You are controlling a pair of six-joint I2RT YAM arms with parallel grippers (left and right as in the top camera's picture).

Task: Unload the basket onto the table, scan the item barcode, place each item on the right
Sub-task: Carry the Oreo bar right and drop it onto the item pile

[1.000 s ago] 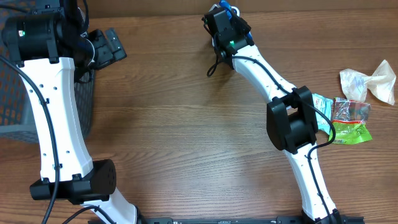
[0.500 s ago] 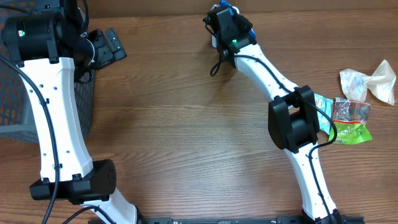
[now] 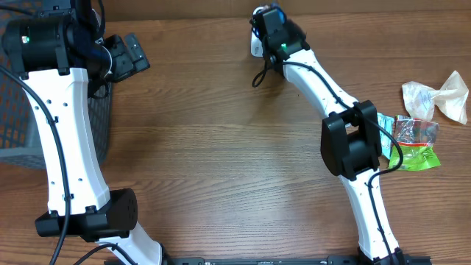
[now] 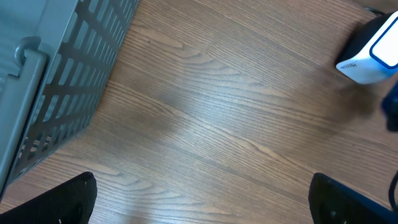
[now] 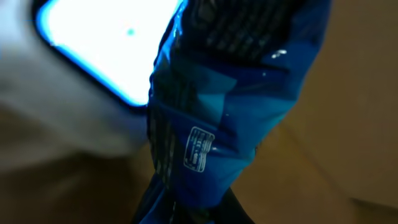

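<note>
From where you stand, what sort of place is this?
Probably a mock shop checkout: a white barcode scanner with a lit window, a blue packet held up to it, and a grey basket at the left.

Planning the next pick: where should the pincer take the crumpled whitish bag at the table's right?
The crumpled whitish bag: probably the narrow waist between its two lobes, from straight above. It lies low on the table, so a side approach would likely push it.

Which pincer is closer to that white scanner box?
Right. The right pincer, shut on a blue packet, is at the scanner; the left pincer hangs open by the basket.
</note>
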